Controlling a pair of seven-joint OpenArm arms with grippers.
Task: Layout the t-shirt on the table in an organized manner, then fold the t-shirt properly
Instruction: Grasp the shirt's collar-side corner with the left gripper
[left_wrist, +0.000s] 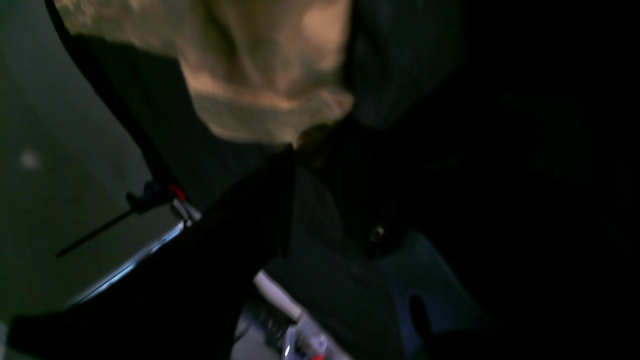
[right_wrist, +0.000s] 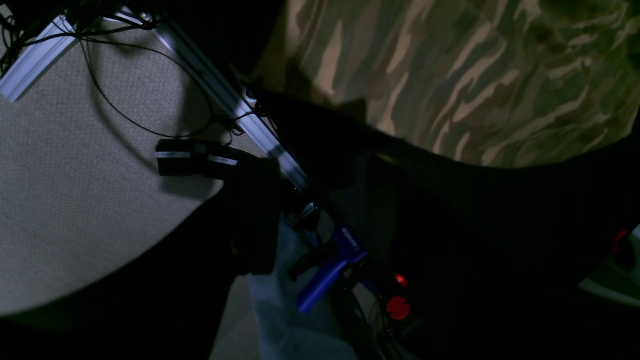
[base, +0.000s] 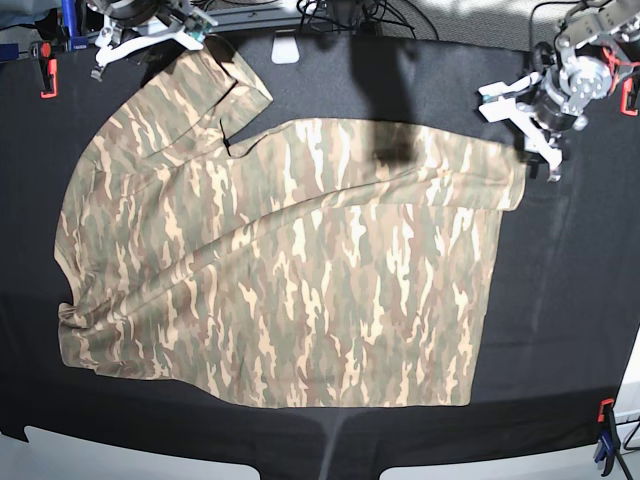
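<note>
- We see the table (base: 580, 300) first, a wide surface draped in black cloth that fills the base view, with faint creases in the fabric.
- The t-shirt (base: 290, 270) lies spread over the middle and left of the table, camouflage side up, covering most of the cloth. Its lower edge runs near the front of the table; one sleeve reaches up toward the far-left corner, and the other edge ends at the upper right, near the left arm.
- In the left wrist view we see a pale tan fold of the t-shirt (left_wrist: 260, 75) lying on the black cloth just ahead of the camera.
- The right wrist view shows the camouflage fabric (right_wrist: 475, 85) in its upper right, with grey carpet floor (right_wrist: 75, 200) to the left.
- The left gripper (base: 520, 125) sits at the upper right of the base view, white fingers spread apart, just beside the shirt's upper-right corner. We see no cloth between its fingers.
- The right gripper (base: 150, 38) is at the far-left top of the base view, fingers apart, by the upper end of the sleeve. It does not touch the fabric.
- A red clamp (base: 45, 75) grips the far-left table edge.
- A blue clamp (right_wrist: 330, 270) shows in the right wrist view, with red buttons just beside it.
</note>
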